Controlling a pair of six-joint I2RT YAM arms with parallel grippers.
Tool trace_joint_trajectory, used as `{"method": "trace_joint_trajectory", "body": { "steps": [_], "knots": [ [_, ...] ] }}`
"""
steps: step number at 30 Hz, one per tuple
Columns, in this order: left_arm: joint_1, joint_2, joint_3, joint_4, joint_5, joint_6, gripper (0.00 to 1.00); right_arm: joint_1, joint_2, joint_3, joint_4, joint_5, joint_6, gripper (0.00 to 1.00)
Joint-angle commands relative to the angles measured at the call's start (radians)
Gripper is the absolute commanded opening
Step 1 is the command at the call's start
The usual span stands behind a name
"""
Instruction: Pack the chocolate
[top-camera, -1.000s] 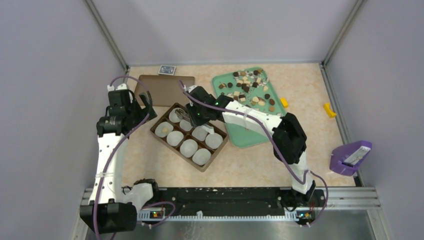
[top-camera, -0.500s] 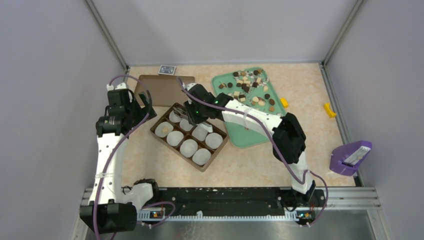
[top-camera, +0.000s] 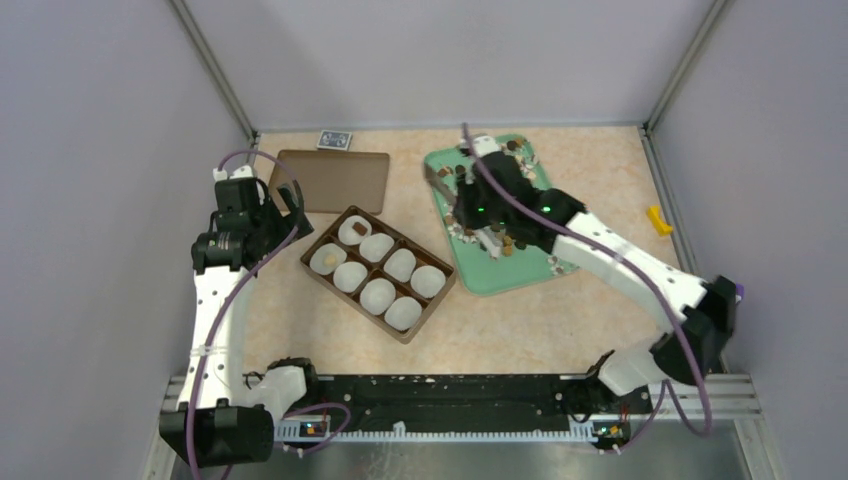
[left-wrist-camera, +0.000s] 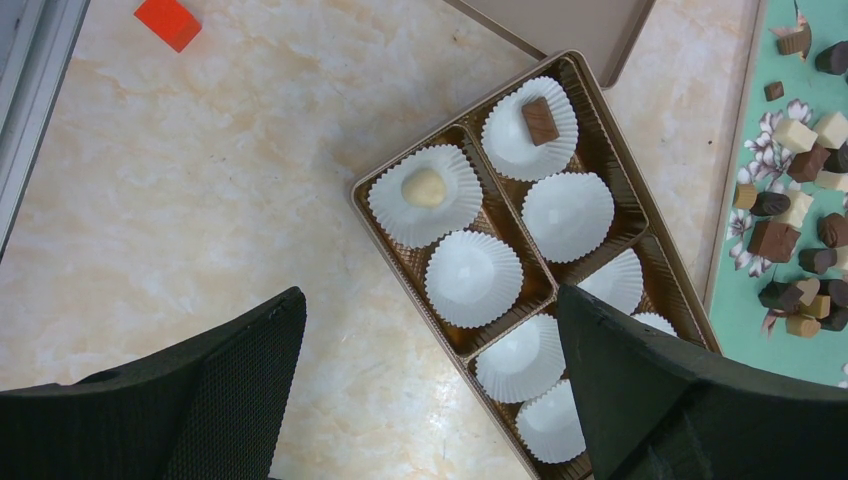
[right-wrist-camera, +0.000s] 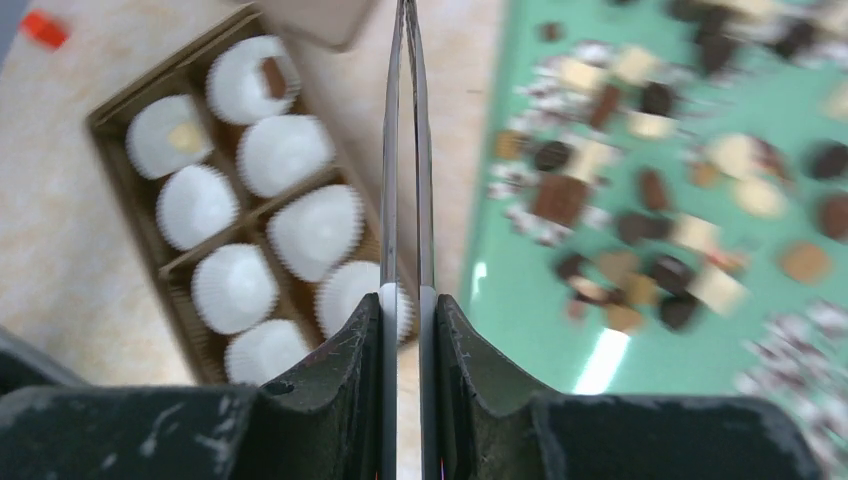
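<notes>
The chocolate (top-camera: 510, 148) lies as several small brown, tan and cream pieces on the green tray (top-camera: 500, 275), also seen in the right wrist view (right-wrist-camera: 650, 230). In the brown box (top-camera: 312, 272), a brown square piece (left-wrist-camera: 540, 120) and a cream round piece (left-wrist-camera: 424, 187) each rest in a white paper cup. My right gripper (top-camera: 458, 200) hovers over the tray's left part, shut on thin metal tweezers (right-wrist-camera: 405, 150) whose blades are pinched together with nothing between them. My left gripper (left-wrist-camera: 430, 300) hangs open over the box's left edge, holding nothing.
The box's flat brown lid (top-camera: 335, 180) lies behind the box, with a small blue card box (top-camera: 335, 139) beyond it. A yellow block (top-camera: 657, 218) and a purple holder (top-camera: 700, 315) sit at the right. A red block (left-wrist-camera: 168, 22) lies far left.
My right arm has swung from the box's back cups over to the green tray and its tweezers have closed. The brown piece stays in the back cup. The left arm has not moved.
</notes>
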Motion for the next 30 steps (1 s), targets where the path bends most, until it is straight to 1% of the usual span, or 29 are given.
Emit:
{"method": "trace_joint_trajectory", "body": {
  "steps": [1,4,8,9,11,12,24,30],
  "knots": [
    [0.004,-0.006,0.015,0.028,0.009,0.012,0.99,-0.102,-0.207,-0.177,-0.085,0.137,0.012,0.16],
    [0.004,0.007,0.01,0.044,0.011,0.002,0.99,-0.123,-0.29,-0.29,-0.161,0.168,0.027,0.2],
    [0.004,0.018,0.007,0.06,0.056,-0.009,0.99,-0.126,-0.338,-0.372,-0.227,0.172,0.079,0.25],
    [0.004,0.02,0.005,0.062,0.061,-0.009,0.99,-0.126,-0.348,-0.386,-0.227,0.162,0.092,0.27],
    [0.004,0.025,0.005,0.064,0.061,-0.01,0.99,-0.126,-0.364,-0.408,-0.202,0.13,0.113,0.38],
    [0.004,0.027,0.005,0.064,0.062,-0.01,0.99,-0.125,-0.367,-0.418,-0.188,0.12,0.121,0.4],
    [0.003,0.021,-0.006,0.069,0.063,-0.016,0.99,-0.126,-0.288,-0.444,-0.092,0.053,0.123,0.41],
    [0.003,0.018,-0.007,0.069,0.056,-0.015,0.99,-0.126,-0.24,-0.436,-0.092,0.053,0.121,0.42]
  ]
}}
